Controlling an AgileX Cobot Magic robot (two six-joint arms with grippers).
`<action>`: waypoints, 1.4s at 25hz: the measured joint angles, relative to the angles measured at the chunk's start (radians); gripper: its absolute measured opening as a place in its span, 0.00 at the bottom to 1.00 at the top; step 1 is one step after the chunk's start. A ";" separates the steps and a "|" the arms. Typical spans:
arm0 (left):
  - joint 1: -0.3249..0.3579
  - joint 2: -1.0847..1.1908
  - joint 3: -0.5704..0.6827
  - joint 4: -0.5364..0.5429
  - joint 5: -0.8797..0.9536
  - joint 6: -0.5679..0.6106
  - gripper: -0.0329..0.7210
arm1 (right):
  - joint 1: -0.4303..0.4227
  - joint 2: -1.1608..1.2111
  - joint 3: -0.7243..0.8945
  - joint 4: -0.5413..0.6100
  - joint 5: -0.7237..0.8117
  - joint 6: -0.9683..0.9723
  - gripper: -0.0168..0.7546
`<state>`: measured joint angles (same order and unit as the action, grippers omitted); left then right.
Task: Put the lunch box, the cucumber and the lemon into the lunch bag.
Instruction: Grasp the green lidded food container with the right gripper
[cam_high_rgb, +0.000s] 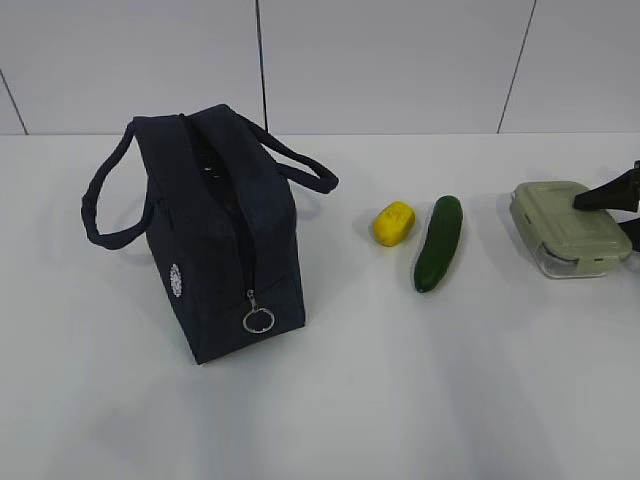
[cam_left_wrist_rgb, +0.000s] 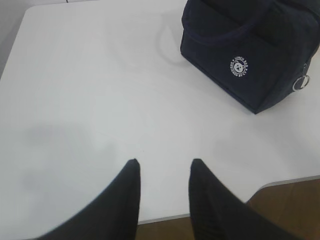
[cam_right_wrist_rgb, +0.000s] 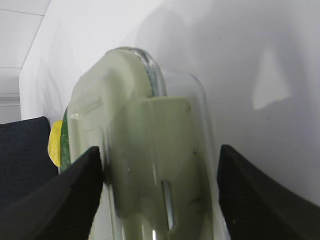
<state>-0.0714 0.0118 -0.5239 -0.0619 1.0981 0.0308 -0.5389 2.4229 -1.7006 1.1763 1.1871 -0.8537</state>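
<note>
- The rectangular clear lunch box with a pale sage-green clip-on lid sits on the white table at the far right, long axis running far to near, near end tipped right
- The right gripper straddles the box, jaws wide apart; the left finger touches its side, the other stands clear, so no grip
- The dark green smooth cucumber lies just left of the box, long axis near to far, far end tipped right
- The small bright yellow lemon sits just beside the cucumber, on its left
- The dark navy fabric lunch bag with 2 loop handles stands upright at left, zipper opened along the top, metal ring pull hanging at its near end
- The left gripper hovers over bare table, jaws partly apart, empty
</note>
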 joint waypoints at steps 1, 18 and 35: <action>0.000 0.000 0.000 0.000 0.000 0.000 0.36 | 0.000 0.000 0.000 0.000 0.000 0.000 0.71; 0.000 0.000 0.000 0.000 0.000 0.000 0.36 | 0.000 0.000 0.000 0.008 -0.001 0.000 0.63; 0.000 0.000 0.000 0.000 0.000 0.000 0.36 | 0.000 0.000 0.000 0.006 0.001 0.015 0.62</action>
<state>-0.0714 0.0118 -0.5239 -0.0619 1.0981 0.0308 -0.5389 2.4229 -1.7006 1.1822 1.1882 -0.8391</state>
